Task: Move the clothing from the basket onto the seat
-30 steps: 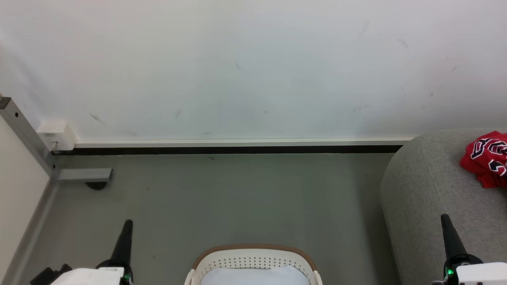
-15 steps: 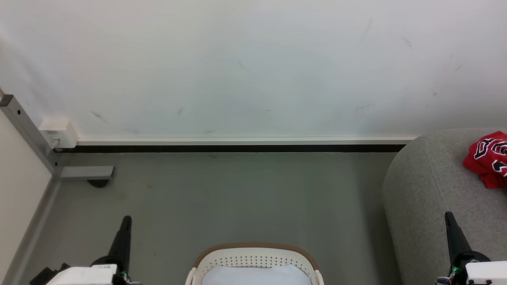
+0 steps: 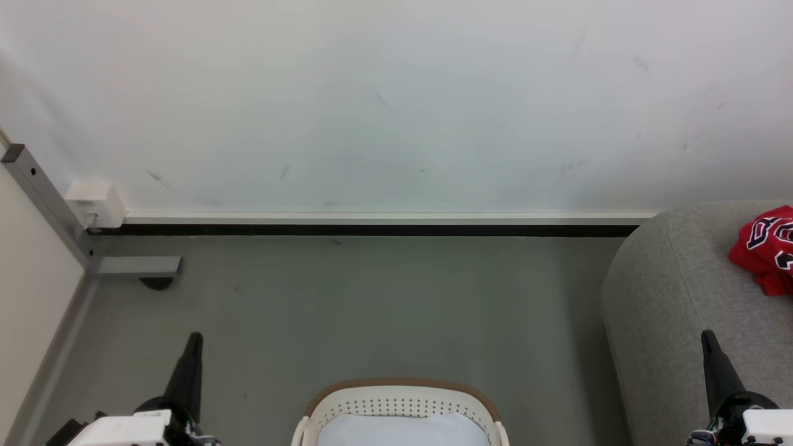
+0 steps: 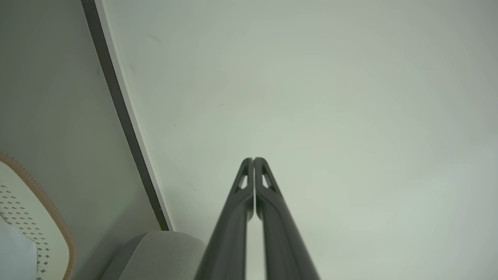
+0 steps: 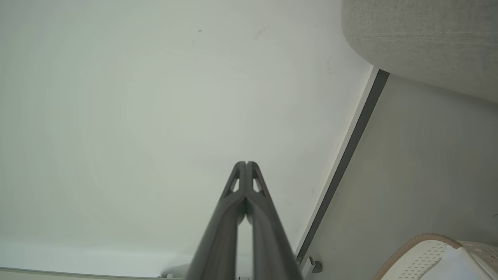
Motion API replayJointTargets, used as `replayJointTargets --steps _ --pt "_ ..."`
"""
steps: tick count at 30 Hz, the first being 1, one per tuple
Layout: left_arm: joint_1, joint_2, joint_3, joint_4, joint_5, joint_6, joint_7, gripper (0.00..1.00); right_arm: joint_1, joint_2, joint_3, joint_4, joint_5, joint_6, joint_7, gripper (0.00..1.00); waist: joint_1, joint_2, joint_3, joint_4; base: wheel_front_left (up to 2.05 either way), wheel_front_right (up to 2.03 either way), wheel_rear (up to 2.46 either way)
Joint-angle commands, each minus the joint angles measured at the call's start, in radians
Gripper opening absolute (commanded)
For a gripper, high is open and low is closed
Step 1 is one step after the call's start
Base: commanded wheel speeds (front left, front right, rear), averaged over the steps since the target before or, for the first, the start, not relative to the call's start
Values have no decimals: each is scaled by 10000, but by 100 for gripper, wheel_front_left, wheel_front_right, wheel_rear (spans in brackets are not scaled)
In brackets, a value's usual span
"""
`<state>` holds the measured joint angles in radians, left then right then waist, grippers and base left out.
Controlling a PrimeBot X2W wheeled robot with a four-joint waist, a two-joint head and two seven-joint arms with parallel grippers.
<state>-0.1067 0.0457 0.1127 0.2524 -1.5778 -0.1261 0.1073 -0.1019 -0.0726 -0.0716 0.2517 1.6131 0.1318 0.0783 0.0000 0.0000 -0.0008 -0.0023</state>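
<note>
Left gripper [image 3: 194, 339]: fingers pressed together, empty, pointing toward wall [image 3: 396, 105].
Right gripper [image 3: 708, 337]: clenched, empty, near seat [image 3: 669, 297].
Basket [image 3: 403, 385]: on floor [image 3: 372, 303] between grippers; white fabric [image 3: 399, 430] inside.
Clothing [image 3: 765, 248]: red, crumpled on seat, well apart from both grippers and basket.
</note>
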Motion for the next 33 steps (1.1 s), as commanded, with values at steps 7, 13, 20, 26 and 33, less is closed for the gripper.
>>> replayJointTargets --steps 7,13,20,26,33 --pt "-122 80 53 -27 -392 -82 124 0 -160 -71 -117 -67 333 -21 100 0 0 0 16 23 0 0 0" --pt "-119 80 52 -26 -391 -73 124 0 -159 -58 -131 -65 314 -21 117 0 0 0 16 23 0 0 0" --pt "-118 80 51 -27 -392 -73 123 0 -159 -44 -143 -63 293 -21 128 0 0 0 16 23 0 0 0" --pt "-118 80 51 -27 -392 -73 122 0 -160 -34 -153 -62 279 -21 141 0 0 0 16 23 0 0 0" --pt "-117 79 50 -28 -393 -73 122 0 -161 -21 -166 -60 260 -21 147 0 0 0 16 23 0 0 0"
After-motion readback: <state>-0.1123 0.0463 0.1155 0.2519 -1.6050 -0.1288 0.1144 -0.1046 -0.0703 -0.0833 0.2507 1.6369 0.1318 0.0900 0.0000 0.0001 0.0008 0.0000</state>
